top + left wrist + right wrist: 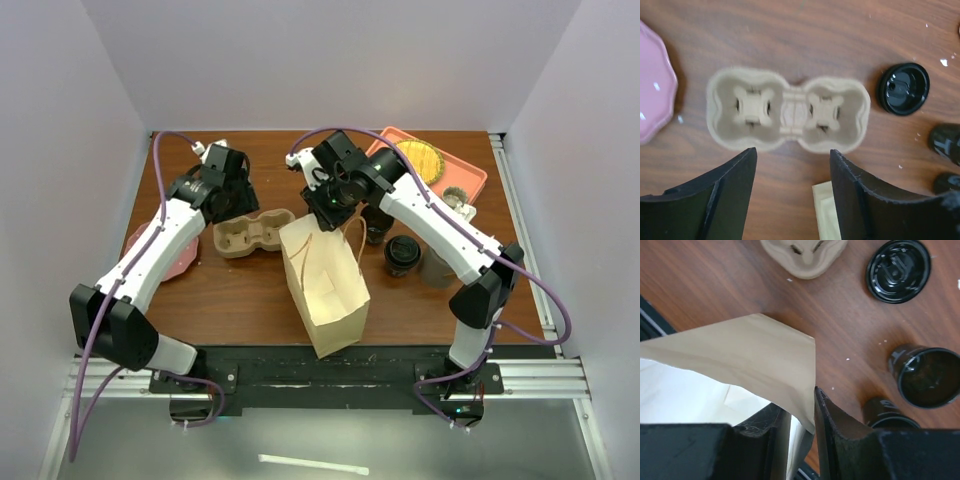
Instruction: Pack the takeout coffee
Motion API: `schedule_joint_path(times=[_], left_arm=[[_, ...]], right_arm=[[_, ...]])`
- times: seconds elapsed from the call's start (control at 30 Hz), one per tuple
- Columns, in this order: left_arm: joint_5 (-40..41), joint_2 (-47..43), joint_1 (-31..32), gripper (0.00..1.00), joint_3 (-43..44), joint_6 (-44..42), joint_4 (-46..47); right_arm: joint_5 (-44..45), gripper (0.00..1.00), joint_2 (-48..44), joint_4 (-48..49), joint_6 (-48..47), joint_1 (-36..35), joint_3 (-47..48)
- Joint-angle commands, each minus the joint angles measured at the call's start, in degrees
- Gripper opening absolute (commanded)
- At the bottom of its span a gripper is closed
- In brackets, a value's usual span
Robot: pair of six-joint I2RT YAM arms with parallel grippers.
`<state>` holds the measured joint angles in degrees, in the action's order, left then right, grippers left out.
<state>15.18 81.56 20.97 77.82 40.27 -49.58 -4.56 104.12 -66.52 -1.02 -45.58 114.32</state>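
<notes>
Ana: Where is the coffee?

Ben: The small black round paper cup (405, 255) stands upright on the brown wooden table (250, 300). It is to the right of the tall tan paper bag (325, 290), near it but not touching. A second black cup (378, 228) like it stands just behind, also right of the bag.

Ana: Does it have a lid?

Ben: Yes, it has a black lid. Another round black plastic lid (898, 270) shows beyond the bag's far rim. I cannot tell if a cup stands under it.

Ana: What about the right pincer?

Ben: The right gripper (801, 407) is at the bag's far rim. Its black fingers stand a narrow gap apart, with a corner of the paper rim running down between them. The gap is wider than the paper, so they are not clamped on it.

Ana: And the left?

Ben: The left gripper (792, 155) hangs left of the bag, fingers wide apart with nothing between them. Under it, the tan moulded-pulp two-cup carrier (790, 112) lies flat, just beside the bag's far left corner. A pink scalloped plate (655, 90) lies farther left of the bag.
</notes>
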Motion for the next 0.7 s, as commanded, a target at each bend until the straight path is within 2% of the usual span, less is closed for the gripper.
schedule_joint_path(times=[0.0, 0.03, 0.1, 0.13, 0.2, 0.27, 0.37, 0.5, 0.57, 0.67], left_arm=[[-0.1, 1.9, -1.8, 0.66, 1.1, -13.2, 8.8], [-2.1, 2.0, -2.2, 0.66, 0.9, -20.8, 11.2], [-6.7, 1.6, -2.5, 0.69, 0.0, -28.1, 13.4], [-8.0, 0.7, -2.6, 0.69, -0.6, -34.8, 16.2], [-9.2, -0.4, -2.9, 0.68, -3.0, -39.2, 18.6], [-11.4, -0.6, -3.7, 0.68, -3.7, -39.9, 20.8], [-7.5, 3.0, -3.9, 0.67, 0.5, -33.2, 15.7], [-8.0, 9.7, -3.9, 0.6, 7.0, -19.5, 5.1], [-9.8, 10.2, -3.8, 0.56, 5.6, -12.7, 4.0], [-9.5, 8.8, -3.2, 0.52, 2.4, -7.3, 5.2]], right_arm=[[4.5, 0.27, -0.1, 0.2, -2.8, 0.0, 3.8], [4.5, 0.27, -0.1, 0.3, -3.2, 0.0, 4.1], [6.8, 0.28, -0.1, 0.3, -3.3, 0.1, 5.2], [7.5, 0.28, -0.1, 0.2, -3.3, 0.2, 5.8], [6.0, 0.29, -0.3, -0.3, -3.3, 0.5, 7.5], [4.7, 0.31, -0.8, -0.5, -3.5, 0.7, 8.2], [4.7, 0.33, -0.9, -0.7, -3.5, 0.8, 7.1], [5.3, 0.35, 0.6, -1.5, -2.2, 0.7, 6.9], [6.1, 0.37, 1.6, -2.3, -1.2, 0.7, 8.6], [6.1, 0.47, 2.8, -3.3, 2.5, 0.7, 13.5]])
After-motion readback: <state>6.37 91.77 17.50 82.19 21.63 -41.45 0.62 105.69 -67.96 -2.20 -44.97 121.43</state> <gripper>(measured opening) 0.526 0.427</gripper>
